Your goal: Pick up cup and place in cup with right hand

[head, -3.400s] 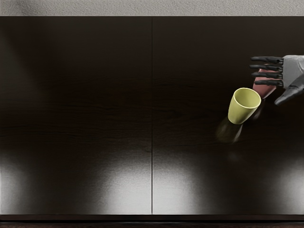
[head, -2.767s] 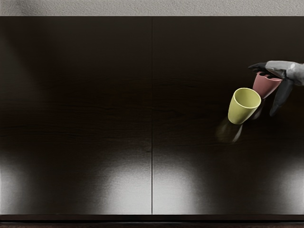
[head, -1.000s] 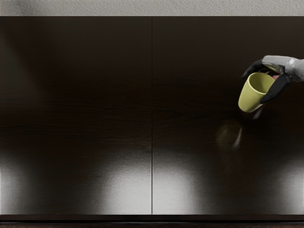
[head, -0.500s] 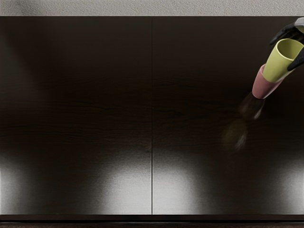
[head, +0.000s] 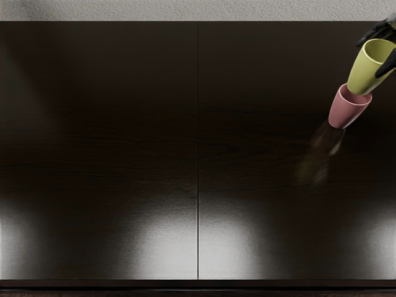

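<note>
Reflecting yellow cup [head: 364,73] and pink cup [head: 346,112], dark tabletop [head: 111,124], pale rough strip [head: 185,10]

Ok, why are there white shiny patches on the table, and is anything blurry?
Head view: pale glare, probably lights bouncing off the glossy dark table, spreads near its front edge. Head view: soft, smeary reflections show below the pink cup. Head view: the rims of that cup and the yellow cup look sharp.

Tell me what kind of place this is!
Probably a pretend practice spot for a robot: there's a shiny dark table, a pink cup, and the robot's right hand holding a yellow cup.
</note>
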Robot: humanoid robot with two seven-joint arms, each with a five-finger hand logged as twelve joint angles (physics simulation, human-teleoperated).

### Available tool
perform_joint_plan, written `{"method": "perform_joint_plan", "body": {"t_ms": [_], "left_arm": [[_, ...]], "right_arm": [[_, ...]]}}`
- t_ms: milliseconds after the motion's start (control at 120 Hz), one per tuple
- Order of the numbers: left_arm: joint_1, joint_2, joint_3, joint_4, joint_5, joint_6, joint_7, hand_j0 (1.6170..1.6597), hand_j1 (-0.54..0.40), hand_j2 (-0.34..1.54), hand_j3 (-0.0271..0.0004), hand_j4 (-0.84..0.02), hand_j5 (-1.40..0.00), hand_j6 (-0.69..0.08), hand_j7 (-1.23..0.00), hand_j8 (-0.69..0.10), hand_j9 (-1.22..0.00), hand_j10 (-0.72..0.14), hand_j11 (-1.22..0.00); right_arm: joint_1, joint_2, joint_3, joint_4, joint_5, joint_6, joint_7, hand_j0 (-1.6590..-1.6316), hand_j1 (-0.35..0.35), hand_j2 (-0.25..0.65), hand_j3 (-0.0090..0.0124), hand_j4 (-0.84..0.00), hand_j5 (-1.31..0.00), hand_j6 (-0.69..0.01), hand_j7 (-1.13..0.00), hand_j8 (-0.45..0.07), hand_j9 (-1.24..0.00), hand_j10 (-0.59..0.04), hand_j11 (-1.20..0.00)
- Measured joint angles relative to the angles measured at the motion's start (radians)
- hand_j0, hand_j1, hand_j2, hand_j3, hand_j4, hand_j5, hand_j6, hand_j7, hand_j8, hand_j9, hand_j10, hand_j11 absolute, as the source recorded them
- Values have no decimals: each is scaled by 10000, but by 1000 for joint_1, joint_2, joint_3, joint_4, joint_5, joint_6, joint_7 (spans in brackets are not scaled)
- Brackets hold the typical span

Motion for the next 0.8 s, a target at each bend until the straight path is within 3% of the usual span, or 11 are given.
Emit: {"method": "perform_joint_plan", "body": {"t_ms": [242, 717, 800], "left_arm": [[0, 0, 0, 0, 0, 0, 0, 16581, 3490, -1, 0, 0, 0, 0, 0, 0, 0, 0, 0], [0, 0, 0, 0, 0, 0, 0, 16581, 3490, -1, 0, 0, 0, 0, 0, 0, 0, 0, 0], [0, 0, 0, 0, 0, 0, 0, 16581, 3490, -1, 0, 0, 0, 0, 0, 0, 0, 0, 0]], "right_arm": [[26, 49, -55, -61, -1, -8, 3, -16557, 881, -466, 1, -4256, -5982, -3180, -5771, -2255, -5962, -3114, -5912], [24, 65, -91, -68, 0, -26, 6, -16562, 981, -284, 1, -4180, -5889, -3166, -5678, -2232, -5850, -3102, -5782], [24, 64, -90, -69, 1, -27, 7, -16566, 802, -441, 0, -3947, -5476, -3267, -5313, -2492, -5453, -3187, -5396]]}}
